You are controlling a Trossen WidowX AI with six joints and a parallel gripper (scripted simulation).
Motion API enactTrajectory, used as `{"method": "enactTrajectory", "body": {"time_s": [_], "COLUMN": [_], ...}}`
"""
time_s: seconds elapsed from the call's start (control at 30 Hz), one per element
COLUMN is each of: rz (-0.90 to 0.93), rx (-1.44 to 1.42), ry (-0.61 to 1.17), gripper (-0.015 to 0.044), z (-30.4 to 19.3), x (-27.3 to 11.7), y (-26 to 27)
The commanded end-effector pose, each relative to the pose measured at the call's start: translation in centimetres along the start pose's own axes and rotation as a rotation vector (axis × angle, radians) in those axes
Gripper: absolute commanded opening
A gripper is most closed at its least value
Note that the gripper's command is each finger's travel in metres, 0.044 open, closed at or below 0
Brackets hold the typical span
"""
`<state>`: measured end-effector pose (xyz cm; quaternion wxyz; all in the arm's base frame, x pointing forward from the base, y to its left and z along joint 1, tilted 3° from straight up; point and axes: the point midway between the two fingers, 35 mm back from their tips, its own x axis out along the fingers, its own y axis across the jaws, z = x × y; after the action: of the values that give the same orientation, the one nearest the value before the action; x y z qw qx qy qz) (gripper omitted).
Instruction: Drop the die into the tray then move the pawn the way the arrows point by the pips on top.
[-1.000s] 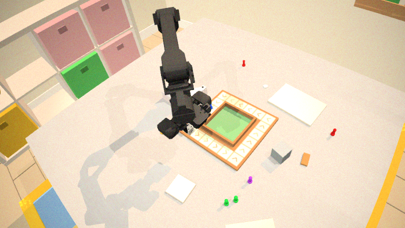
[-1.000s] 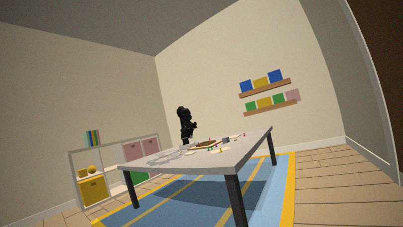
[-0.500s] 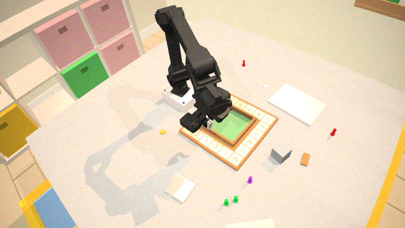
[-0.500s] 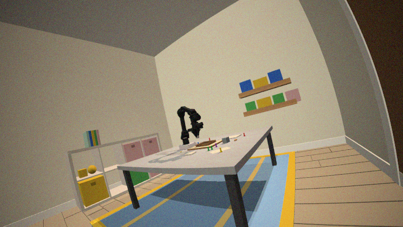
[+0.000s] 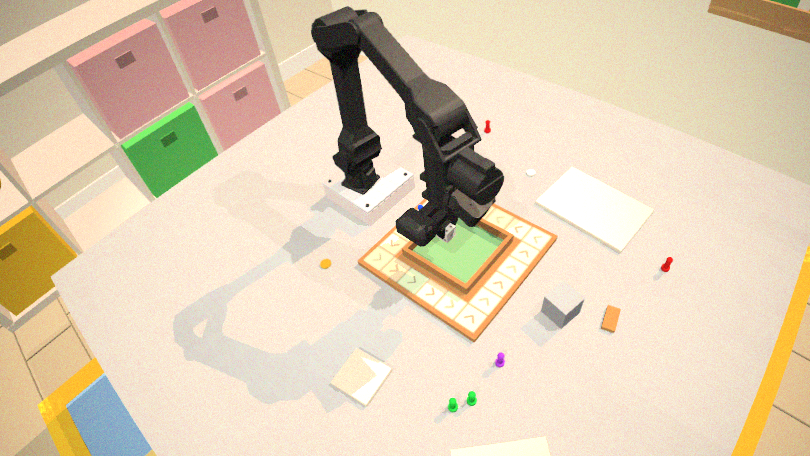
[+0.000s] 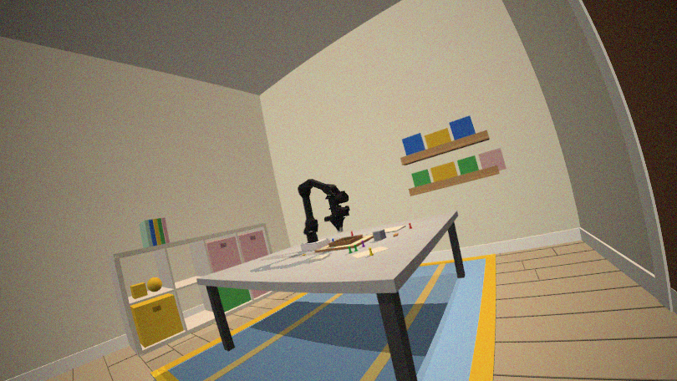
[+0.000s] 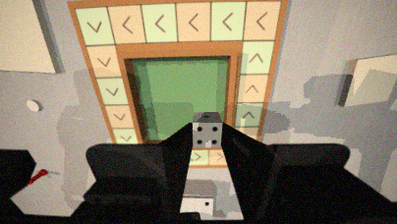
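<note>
- While the end effector grips the die, the drop step seems in hand.
- Next: centre over the tray, then release.

In the exterior view, pale beige walls meet under a gray ceiling. Two wooden wall shelves hold colored blocks right of center. At lower left, a white cubby unit has pink, green and yellow bins. A blue rug with yellow stripes covers part of the plank floor; a dark opening fills the upper right.
</note>
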<state>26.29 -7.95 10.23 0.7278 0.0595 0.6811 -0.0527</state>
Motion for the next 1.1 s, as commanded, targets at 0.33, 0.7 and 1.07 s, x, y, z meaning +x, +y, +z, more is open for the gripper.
{"method": "enactTrajectory", "body": {"time_s": [0.33,0.7,1.07], "rz": [0.0,0.002,-0.002], "rx": [0.001,0.002,-0.001], "ry": [-0.09,-0.463,-0.83], "gripper": [0.0,0.0,0.0], "z": [-0.2,0.3,0.4], "x": [0.9,1.5,1.6], "y": [3.5,3.3,3.3]}}
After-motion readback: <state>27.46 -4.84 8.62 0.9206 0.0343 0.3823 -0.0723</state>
